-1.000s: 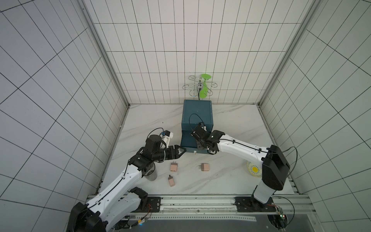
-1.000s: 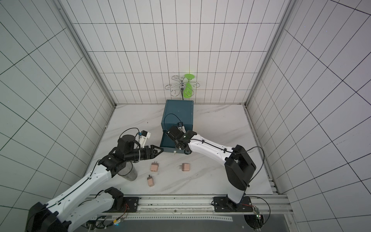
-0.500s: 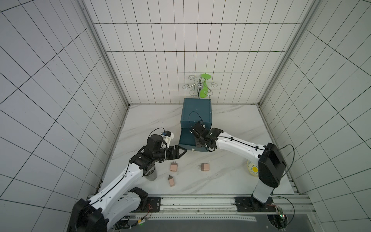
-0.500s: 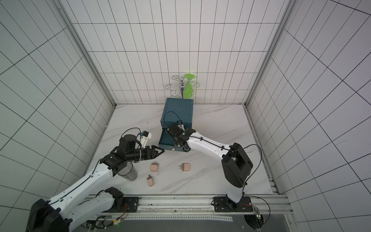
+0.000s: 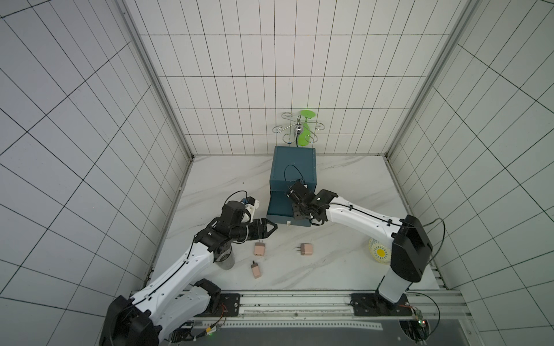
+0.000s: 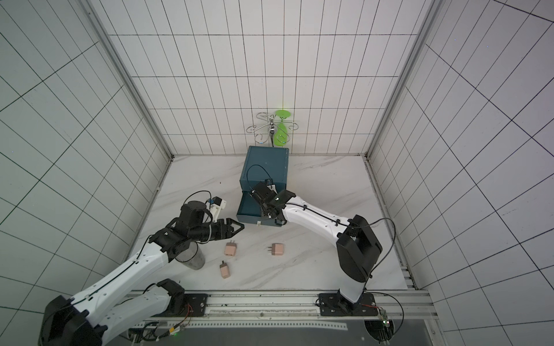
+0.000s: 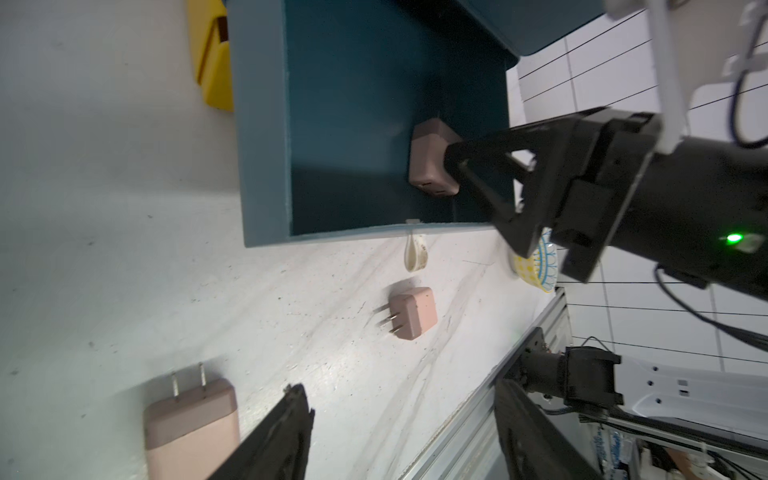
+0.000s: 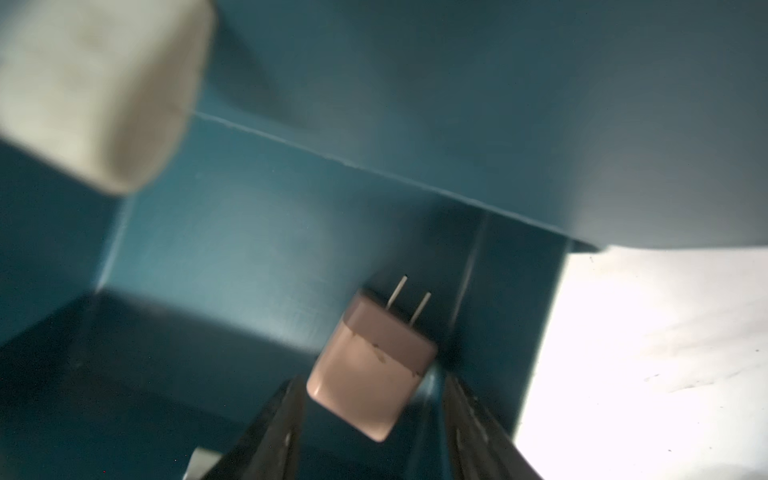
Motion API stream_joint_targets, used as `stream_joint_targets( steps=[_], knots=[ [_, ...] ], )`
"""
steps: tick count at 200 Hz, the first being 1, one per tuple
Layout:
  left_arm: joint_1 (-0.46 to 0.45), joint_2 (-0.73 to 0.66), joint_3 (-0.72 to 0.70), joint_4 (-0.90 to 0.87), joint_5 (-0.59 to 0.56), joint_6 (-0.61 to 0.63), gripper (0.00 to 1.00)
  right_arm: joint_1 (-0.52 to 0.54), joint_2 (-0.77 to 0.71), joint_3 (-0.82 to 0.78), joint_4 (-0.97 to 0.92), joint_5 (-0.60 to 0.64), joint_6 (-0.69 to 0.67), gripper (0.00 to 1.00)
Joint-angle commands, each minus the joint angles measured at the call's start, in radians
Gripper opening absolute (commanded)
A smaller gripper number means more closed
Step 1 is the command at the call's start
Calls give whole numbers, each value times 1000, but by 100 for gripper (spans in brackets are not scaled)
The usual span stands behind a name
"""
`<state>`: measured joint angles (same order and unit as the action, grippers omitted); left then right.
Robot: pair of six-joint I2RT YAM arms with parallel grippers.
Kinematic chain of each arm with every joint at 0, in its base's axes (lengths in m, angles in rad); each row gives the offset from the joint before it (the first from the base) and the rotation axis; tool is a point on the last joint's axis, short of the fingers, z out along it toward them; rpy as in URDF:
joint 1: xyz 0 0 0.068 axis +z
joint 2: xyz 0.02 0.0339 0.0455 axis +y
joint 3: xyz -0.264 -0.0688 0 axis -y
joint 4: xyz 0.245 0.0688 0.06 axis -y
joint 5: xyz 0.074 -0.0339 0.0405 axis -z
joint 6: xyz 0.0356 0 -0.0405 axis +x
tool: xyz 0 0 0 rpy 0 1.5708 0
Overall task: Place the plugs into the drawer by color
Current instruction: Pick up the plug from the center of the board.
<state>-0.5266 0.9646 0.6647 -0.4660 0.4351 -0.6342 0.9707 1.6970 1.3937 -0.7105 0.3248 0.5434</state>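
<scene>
Resting in drawer [image 7: 262, 124]; plug [image 8: 374, 365] seemingly loose

White tiled walls [image 5: 269, 75] on three sides, dark grout lines. Aluminium posts [image 5: 156, 81] in both back corners. Table [image 5: 344, 179]: white marble-look top. Metal rail [image 5: 299, 304] along its front edge. Chrome hook rack [image 5: 298, 129] on back wall. Light even, soft.
</scene>
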Motion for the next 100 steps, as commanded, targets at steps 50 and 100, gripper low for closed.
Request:
stream_joint_targets(
  steps=[50,100],
  knots=[
    [-301,-36,85,-370,-618,-70,68,23,-442,-275,111,-132,-73,58],
    [-369,207,106,-365,-657,-87,69,13,-732,-543,177,-163,-73,61]
  ],
)
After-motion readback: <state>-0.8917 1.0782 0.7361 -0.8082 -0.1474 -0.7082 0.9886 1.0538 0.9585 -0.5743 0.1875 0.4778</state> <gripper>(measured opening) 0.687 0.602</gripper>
